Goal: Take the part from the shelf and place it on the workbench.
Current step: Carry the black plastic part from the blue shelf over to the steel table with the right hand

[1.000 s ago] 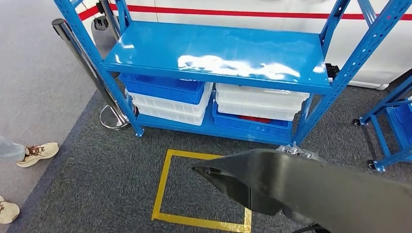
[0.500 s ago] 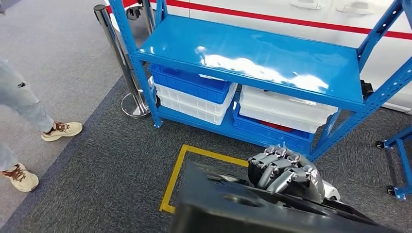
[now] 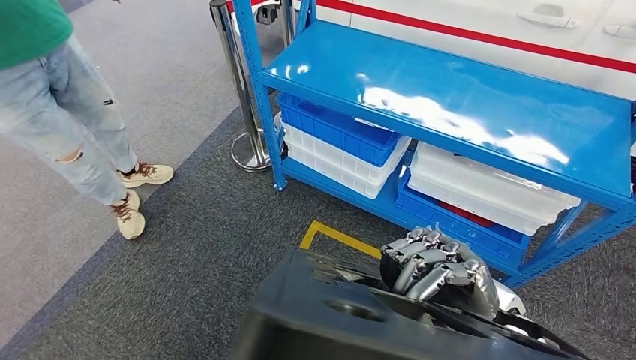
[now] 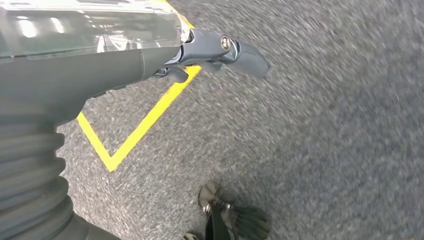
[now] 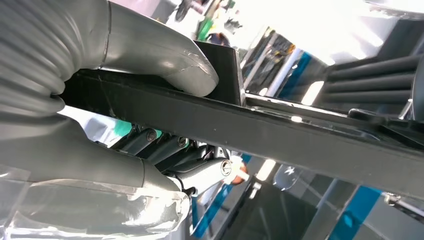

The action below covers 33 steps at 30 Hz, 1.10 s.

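Blue shelf point(image 3: 480, 112) with stacked bins point(image 3: 341, 146) sits ahead on grey carpet, person point(image 3: 67, 112) standing off to the left side, yellow floor tape point(image 3: 337, 238) just in front of the rack. Large black part point(image 3: 337, 322) is off the shelf, carried low in front of the body; looks rigid moulded plastic, broad and awkward more than heavy, probably best gripped at a thin edge flange. Right hand point(image 3: 435, 266) clamps that edge, fingers curled over the top and thumb point(image 5: 165, 55) pressing the rib; left hand point(image 4: 220, 50) hangs over the carpet, fingers only partly seen, can't tell if spread or closed.
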### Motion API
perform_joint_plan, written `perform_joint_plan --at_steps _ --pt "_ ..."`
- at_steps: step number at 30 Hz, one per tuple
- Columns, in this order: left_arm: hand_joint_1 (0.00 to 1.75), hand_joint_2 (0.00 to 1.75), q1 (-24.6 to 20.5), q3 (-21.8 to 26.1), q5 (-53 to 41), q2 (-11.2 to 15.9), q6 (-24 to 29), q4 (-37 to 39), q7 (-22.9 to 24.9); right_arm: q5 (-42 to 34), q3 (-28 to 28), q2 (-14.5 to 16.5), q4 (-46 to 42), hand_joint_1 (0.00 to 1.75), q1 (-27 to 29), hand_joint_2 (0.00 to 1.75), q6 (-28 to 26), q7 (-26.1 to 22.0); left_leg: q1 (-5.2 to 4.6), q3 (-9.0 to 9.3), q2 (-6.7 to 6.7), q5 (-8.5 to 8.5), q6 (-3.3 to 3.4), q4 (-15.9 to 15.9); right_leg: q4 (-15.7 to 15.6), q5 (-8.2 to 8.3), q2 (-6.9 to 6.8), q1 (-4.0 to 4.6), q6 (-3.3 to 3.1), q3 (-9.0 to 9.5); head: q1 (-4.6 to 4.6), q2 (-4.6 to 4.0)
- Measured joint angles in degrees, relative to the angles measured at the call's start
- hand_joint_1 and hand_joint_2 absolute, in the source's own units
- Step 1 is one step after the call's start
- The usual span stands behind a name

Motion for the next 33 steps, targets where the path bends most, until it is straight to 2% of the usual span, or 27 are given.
perform_joint_plan --at_steps 2,3,4,5,6,7,9,10,11,13,14,15,17,18,19,20,21,22,24,26,28,29,30,32,33 --pt "0.0 1.75 -0.2 0.2 0.3 0.0 0.2 0.0 0.1 -0.4 0.5 -0.1 0.2 1.55 0.0 1.75 0.7 0.0 0.04 -3.23 3.31 -3.4 -0.54 6.7 -0.3 0.02 -1.73 0.08 -0.37 0.11 -0.17 0.0" --pt "0.0 1.75 -0.3 0.3 0.4 -0.1 0.4 0.0 0.1 -0.7 0.7 -0.1 0.4 1.55 0.0 1.75 1.2 0.0 0.17 -5.0 3.98 -4.8 -0.73 10.3 -0.2 -0.02 -2.63 0.18 -0.47 0.09 -0.17 0.0" --pt "0.0 1.75 -0.3 0.4 0.5 -0.3 0.6 0.0 0.0 -1.0 0.9 -0.1 0.7 1.55 0.0 1.75 1.6 0.0 0.27 -6.1 4.28 -5.34 -0.83 12.6 -0.2 -0.08 -3.49 0.24 -0.51 0.1 -0.17 0.0" --pt "0.0 1.75 -0.2 0.5 0.4 -0.5 0.9 0.0 -0.1 -1.2 1.0 -0.1 1.0 1.55 0.0 1.75 2.1 0.0 0.32 -6.11 4.44 -4.78 -0.86 12.7 -0.2 -0.14 -4.32 0.29 -0.54 0.13 -0.17 0.0" --pt "0.0 1.75 -0.1 0.6 0.3 -0.7 1.1 0.0 -0.2 -1.4 1.1 -0.1 1.4 1.55 -0.1 1.75 2.5 0.0 0.33 -4.95 4.67 -3.28 -0.8 10.6 -0.2 -0.21 -5.1 0.32 -0.52 0.21 -0.18 0.0" --pt "0.0 1.75 0.0 0.6 0.0 -0.9 1.4 0.0 -0.2 -1.6 1.2 -0.1 1.8 1.55 -0.1 1.75 2.8 0.0 0.26 -2.78 5.36 -1.23 -0.62 6.6 -0.2 -0.3 -5.81 0.36 -0.45 0.34 -0.19 0.0" --pt "0.0 1.75 -0.1 0.6 -0.6 -1.1 2.0 0.0 -0.1 -1.8 1.2 -0.1 2.5 1.55 -0.4 1.75 3.3 0.0 -0.29 1.1 7.45 1.25 0.09 -0.9 -0.3 -0.5 -7.12 0.58 -0.15 0.63 -0.17 0.0" --pt "0.0 1.75 -0.2 0.6 -1.0 -1.1 2.2 0.0 0.0 -2.0 1.3 -0.1 2.9 1.55 -0.5 1.75 3.6 0.0 -0.59 2.01 8.07 1.63 0.52 -2.8 -0.3 -0.57 -7.7 0.69 0.06 0.74 -0.17 0.0" --pt "0.0 1.75 -0.2 0.6 -1.3 -1.2 2.4 0.0 0.0 -2.3 1.4 -0.1 3.4 1.55 -0.7 1.75 3.8 0.0 -0.84 2.09 8.03 1.5 0.9 -3.4 -0.4 -0.59 -8.28 0.77 0.3 0.84 -0.16 -0.01" --pt "0.0 1.75 -0.1 0.6 -1.9 -1.3 2.4 0.0 0.0 -3.1 1.8 -0.1 4.5 1.55 -1.0 1.75 4.3 0.0 -0.69 2.14 6.73 1.94 1.59 -3.9 -0.7 -0.7 -9.03 0.78 0.89 1.19 -0.14 -0.01" --pt "0.0 1.75 0.0 0.6 -2.1 -1.3 2.3 0.0 -0.1 -3.4 2.0 -0.1 5.1 1.55 -1.1 1.75 4.4 0.0 -0.5 2.39 6.1 2.22 1.85 -4.4 -0.4 -1.12 -8.26 0.73 1.17 1.24 -0.11 -0.01" --pt "0.0 1.75 -0.1 0.5 -2.2 -1.3 2.2 0.0 -0.2 -3.5 2.3 -0.1 5.7 1.55 -1.2 1.75 4.5 0.0 -0.32 2.68 5.52 2.55 2.14 -4.8 0.9 -2.08 -6.89 0.68 1.38 0.82 -0.05 -0.01" --pt "0.0 1.75 -0.4 0.3 -2.2 -1.3 1.9 0.0 -0.2 -3.7 2.8 0.0 6.9 1.55 -1.3 1.75 4.6 0.0 -0.25 2.89 4.31 2.91 2.52 -5.3 6.6 -5.37 -3.61 0.58 1.48 -1.84 0.06 -0.01" --pt "0.0 1.75 -0.5 0.2 -2.2 -1.3 1.8 0.0 -0.2 -3.7 3.0 0.1 7.5 1.55 -1.2 1.75 4.6 0.0 -0.3 2.77 3.63 2.96 2.66 -5.2 10.3 -6.98 -2.82 0.57 1.45 -3.75 0.08 0.0" --pt "0.0 1.75 -0.6 0.2 -2.2 -1.3 1.8 0.0 -0.2 -3.7 3.2 0.1 7.9 1.55 -1.1 1.75 4.6 0.0 -0.32 2.66 2.87 2.96 2.7 -5.1 13.1 -7.76 -2.45 0.56 1.43 -5.26 0.08 0.0" --pt "0.0 1.75 -0.6 0.1 -2.2 -1.3 1.8 0.0 -0.2 -3.8 3.4 0.1 8.2 1.55 -1.1 1.75 4.6 0.0 -0.31 2.59 2.07 2.92 2.65 -4.9 14.4 -7.52 -2.27 0.51 1.44 -6.03 0.08 0.0" --pt "0.0 1.75 -0.5 0.1 -2.1 -1.3 1.8 0.0 -0.4 -3.9 3.5 0.2 8.5 1.55 -1.1 1.75 4.7 0.0 -0.25 2.56 1.22 2.83 2.53 -4.7 13.3 -6.06 -2.11 0.38 1.47 -5.68 0.07 0.0" --pt "0.0 1.75 -0.4 0.1 -2.0 -1.2 1.8 0.0 -0.7 -3.9 3.6 0.3 8.9 1.55 -1.1 1.75 4.9 0.0 -0.16 2.54 0.37 2.66 2.31 -4.3 10.3 -3.85 -1.59 0.16 1.52 -4.41 0.08 0.0" --pt "0.0 1.75 -0.4 0.1 -1.5 -1.2 1.7 0.0 -1.4 -3.7 4.1 1.5 10.1 1.55 -1.3 1.75 5.8 0.0 -0.04 2.02 -1.16 2.17 1.67 -3.2 3.8 -0.85 1.11 -0.39 1.62 -1.66 0.07 0.0" --pt "0.0 1.75 -0.6 0.1 -1.2 -1.1 1.6 0.0 -2.2 -2.9 5.2 3.7 11.4 1.55 -1.5 1.75 6.6 0.0 0.11 1.13 -2.42 2.0 0.93 -2.5 1.5 -0.57 2.79 -0.46 1.44 -0.94 0.06 0.0" --pt "0.0 1.75 -0.4 0.1 -1.1 -1.0 1.2 0.0 -2.9 -2.3 6.4 5.9 12.2 1.55 -1.9 1.75 6.5 0.0 0.41 0.59 -3.39 2.15 0.25 -2.5 1.4 -0.52 1.62 -0.26 0.77 -1.03 0.06 0.0" --pt "0.0 1.75 -0.3 0.1 -1.2 -0.9 0.9 0.0 -3.1 -2.1 6.8 6.7 12.4 1.55 -2.1 1.75 6.4 0.0 0.39 0.38 -2.7 1.95 -0.04 -2.1 1.3 -0.5 0.93 -0.24 0.36 -0.89 0.01 0.0" --pt "0.0 1.75 -0.2 0.1 -1.3 -0.9 0.7 0.0 -3.3 -2.0 7.1 7.3 12.5 1.55 -2.2 1.75 6.2 0.0 0.33 -0.18 -1.28 1.29 -0.32 -0.9 1.1 -0.48 0.12 -0.23 -0.03 -0.71 -0.1 0.0" --pt "0.0 1.75 -0.4 0.1 -1.8 -0.7 0.2 0.0 -3.5 -2.0 7.3 7.8 12.5 1.55 -1.9 1.75 6.0 -0.1 0.16 -2.98 2.56 -1.7 -0.74 5.1 1.0 -0.61 -1.65 0.03 -0.61 -0.4 -0.31 0.0" --pt "0.0 1.75 -0.6 0.1 -2.0 -0.7 0.0 0.0 -3.4 -2.0 7.3 7.9 12.5 1.55 -1.7 1.75 5.9 -0.1 0.21 -4.89 3.65 -3.38 -0.85 9.0 1.0 -0.7 -2.57 0.22 -0.81 -0.33 -0.36 0.0"
